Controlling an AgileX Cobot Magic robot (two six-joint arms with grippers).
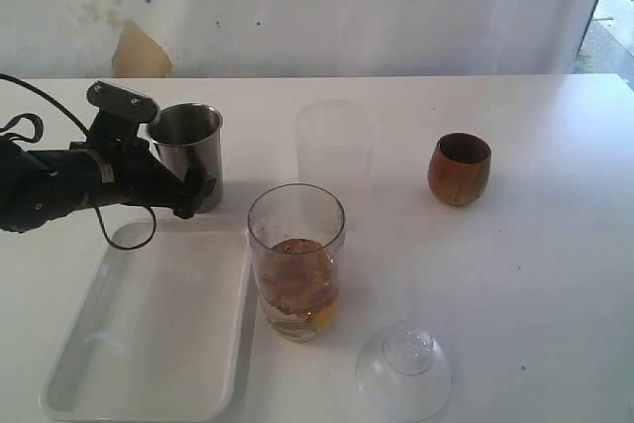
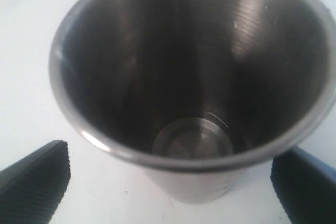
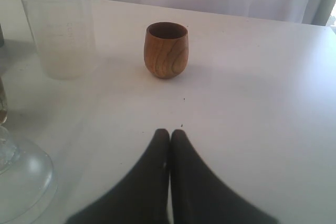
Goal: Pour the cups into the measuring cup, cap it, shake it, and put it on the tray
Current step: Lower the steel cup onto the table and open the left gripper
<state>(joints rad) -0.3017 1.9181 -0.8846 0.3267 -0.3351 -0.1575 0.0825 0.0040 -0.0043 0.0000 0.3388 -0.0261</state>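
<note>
On the white table [image 1: 535, 274], toward its near-left corner, lies the tray [image 1: 149, 344]: shallow, white, rectangular with rounded corners and a raised rim, its long side running away from the camera. Just beside the tray's right rim stands the measuring cup [image 1: 296, 264], a clear straight-walled cylinder, upright, long axis vertical, mouth open to the ceiling. Its lower half holds brownish contents with a yellow patch near the base (what they are cannot be told).

Behind it stands a frosted cup [image 1: 335, 151], milky and upright. To the left of that, just behind the tray's far edge, is the steel tumbler [image 1: 188, 151], tapered, brushed, upright with its mouth up; the left wrist view shows its bare inside bottom. The wooden cup [image 1: 460, 168], small, round and brown, stands upright well apart to the right.

The dome cap [image 1: 403, 369], clear, lies on the table in front of the measuring cup and slightly right, apart from it.

The left gripper [image 1: 198, 185] straddles the tumbler's lower part, jaws wide apart, with table showing between one finger [image 2: 34, 179] and the steel wall. The right gripper [image 3: 169, 145] hangs over bare table well in front of the wooden cup, its jaws pressed together on nothing.
</note>
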